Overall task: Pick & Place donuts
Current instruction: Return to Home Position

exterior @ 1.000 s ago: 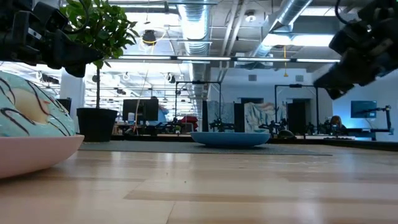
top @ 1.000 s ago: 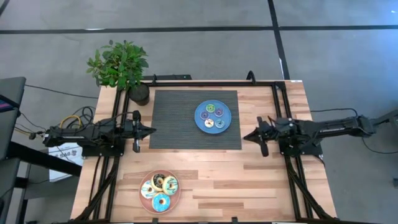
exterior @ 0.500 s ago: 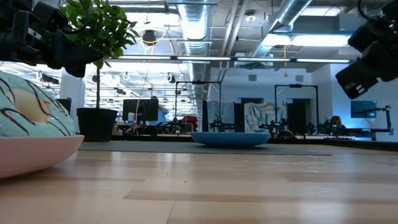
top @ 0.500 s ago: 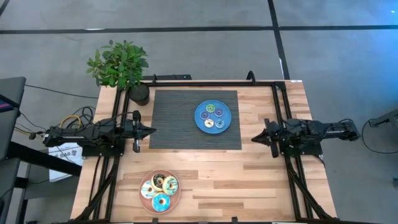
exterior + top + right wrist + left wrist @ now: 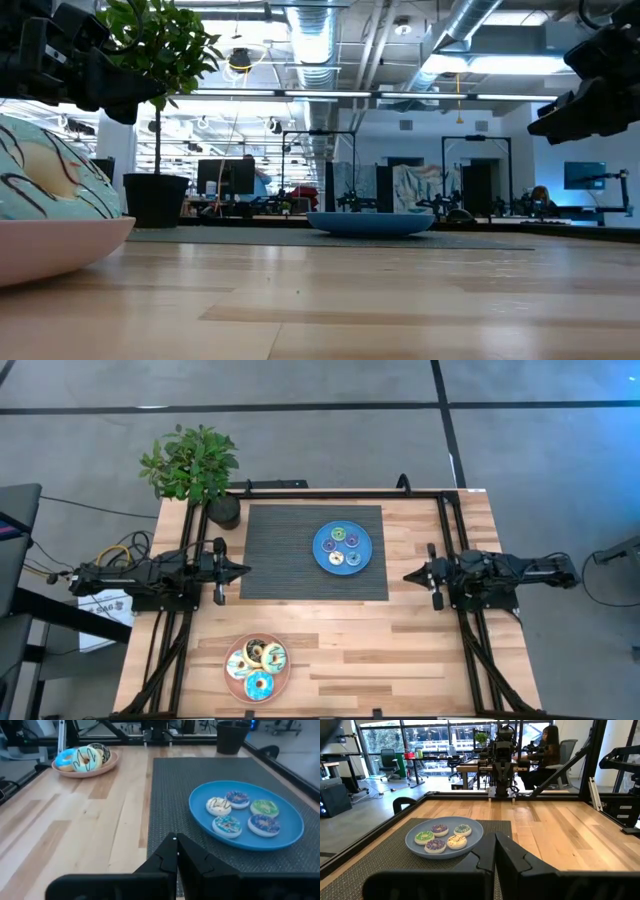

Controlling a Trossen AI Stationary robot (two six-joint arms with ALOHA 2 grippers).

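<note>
Now five small donuts (image 5: 337, 558) lie on the blue plate (image 5: 320, 558), which sits on the dark mat (image 5: 280, 555). Four large donuts (image 5: 259, 685) crowd the pink plate (image 5: 229, 676) on the bare wood of the table (image 5: 420, 650), well apart from the mat. The left gripper (image 5: 244, 570) hangs at the mat's left edge, its fingers pressed together and empty. The right gripper (image 5: 407, 576) hovers just right of the mat, likewise closed on nothing.

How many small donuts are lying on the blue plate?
5, all on the blue plate: cream, green, teal, and two purplish ones. None seems hidden.
</note>
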